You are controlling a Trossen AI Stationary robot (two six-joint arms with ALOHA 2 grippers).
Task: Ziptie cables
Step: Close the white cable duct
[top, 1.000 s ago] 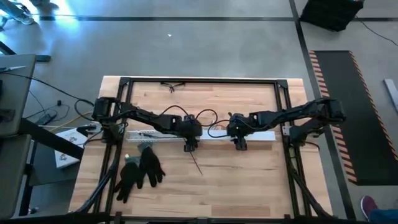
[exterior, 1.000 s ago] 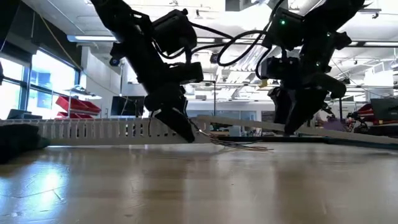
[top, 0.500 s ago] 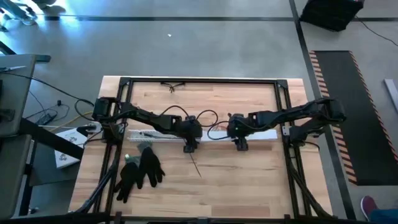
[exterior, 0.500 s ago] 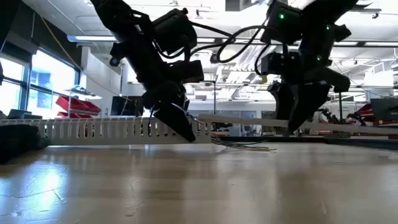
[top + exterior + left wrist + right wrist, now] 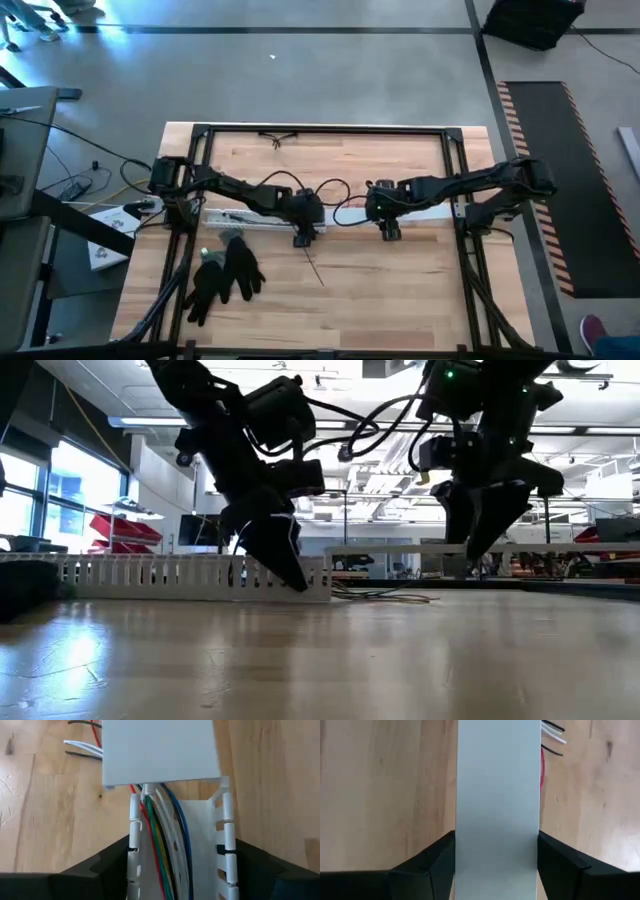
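Wooden table (image 5: 390,280) is in the middle of the view from above, with grey floor all around it. My left gripper (image 5: 303,236) sits over one end of the white slotted channel (image 5: 240,218). My right gripper (image 5: 388,231) is near it, holding the flat white cover (image 5: 425,215). Black gloves (image 5: 225,272) lie closer to the front.

From table height, the cover (image 5: 400,549) hangs level above the wood, and thin cables (image 5: 385,596) lie loose under it.

My left wrist camera shows the cables (image 5: 160,835) lying inside the channel (image 5: 220,845), with my fingers (image 5: 95,870) pressed on its two walls.

My right wrist camera shows my fingers (image 5: 425,865) squeezed on the cover (image 5: 498,795).

I think I should keep the cover flat and hold the channel steady, so no wire gets pinched.
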